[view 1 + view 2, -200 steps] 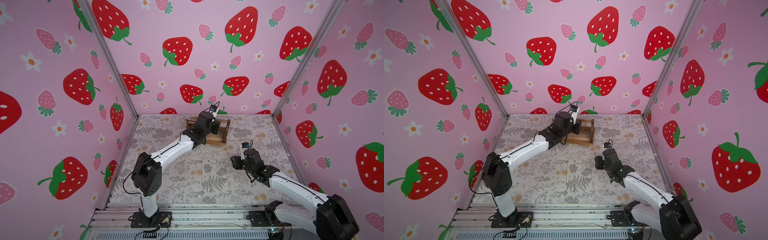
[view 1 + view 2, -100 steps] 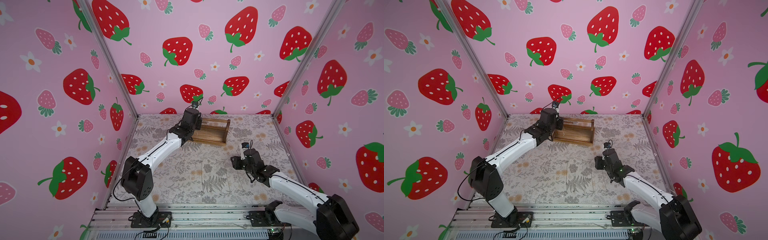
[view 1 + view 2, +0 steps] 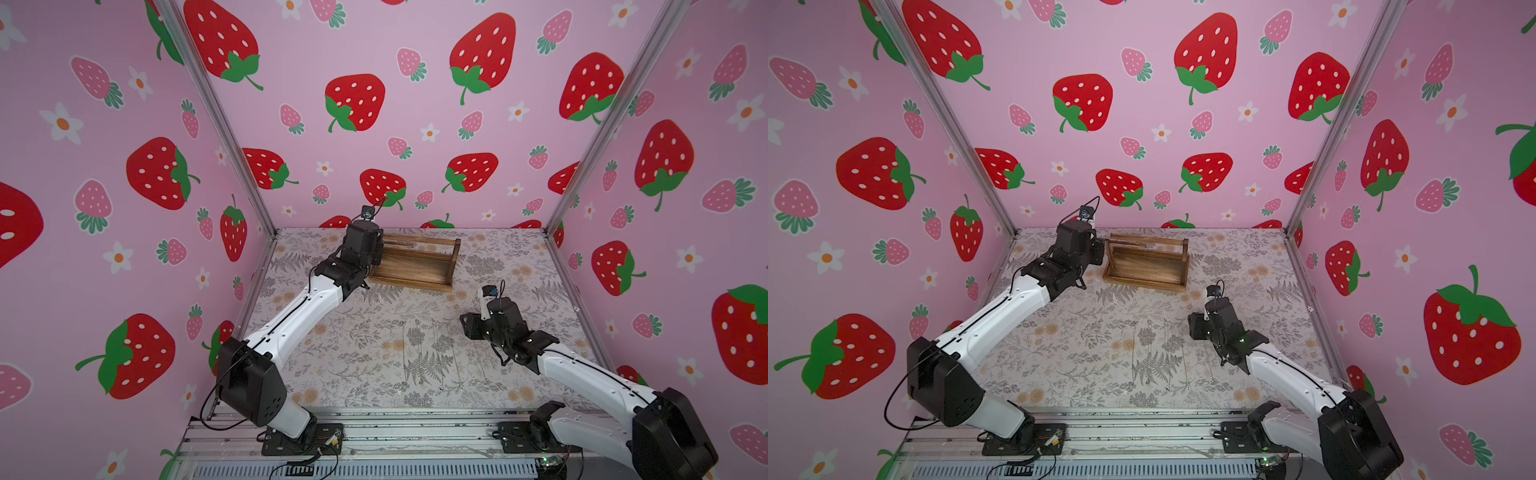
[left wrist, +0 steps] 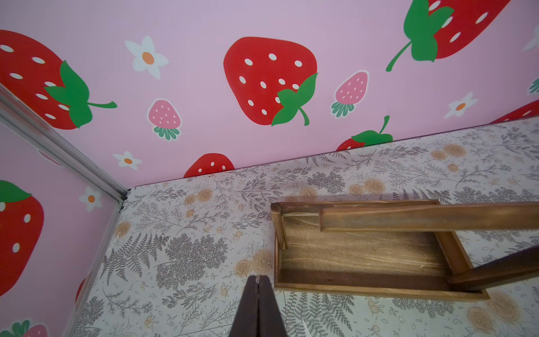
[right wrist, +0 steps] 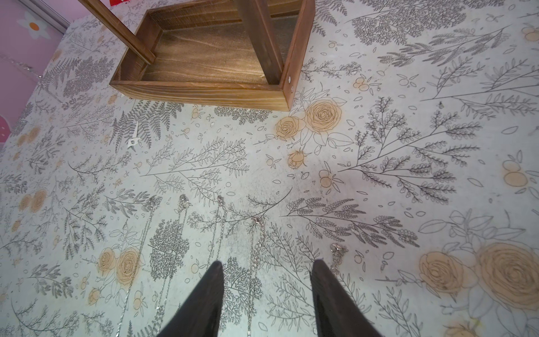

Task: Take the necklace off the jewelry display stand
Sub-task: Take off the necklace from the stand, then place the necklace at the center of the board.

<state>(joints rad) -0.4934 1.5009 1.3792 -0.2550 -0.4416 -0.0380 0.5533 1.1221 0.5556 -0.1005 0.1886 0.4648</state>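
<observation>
Hovering the left gripper (image 4: 257,276), jaws pressed together, just beside one end of the jewelry display stand (image 3: 409,283) at the rear of the desk (image 3: 374,357). Holding the right gripper (image 5: 267,262), jaws parted, above silver necklaces (image 5: 258,220) lying flat before the stand.

— Where's the jewelry display stand (image 3: 415,266)?
— I see it at the back of the bench (image 3: 374,357), my left hand (image 4: 258,277) just beside its left end.
— And the chains (image 5: 256,242)?
— On the bench, under my right hand (image 5: 267,264).
</observation>
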